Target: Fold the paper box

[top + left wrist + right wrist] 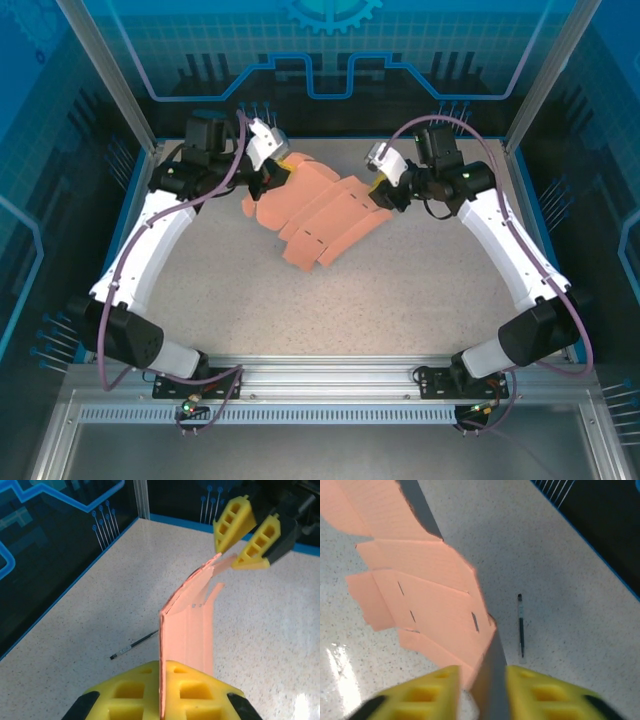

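Note:
The paper box (320, 215) is a flat salmon-pink die-cut sheet with slots and flaps, held up off the table at the back middle. My left gripper (270, 180) is at its left end. In the left wrist view its yellow fingers (125, 695) are shut on the sheet's edge (187, 630), which stands upright between them. My right gripper (386, 190) is at the sheet's right end. Its yellow fingers (535, 690) stand apart, and the sheet's edge (435, 605) passes through the gap. From the left wrist, that right gripper (240, 542) shows a gap around the sheet's far tab.
A thin dark pen (134, 646) lies on the speckled table (400, 290) under the sheet, also in the right wrist view as a pen (521, 625). Blue walls and metal posts (140, 130) bound the table at the back and sides.

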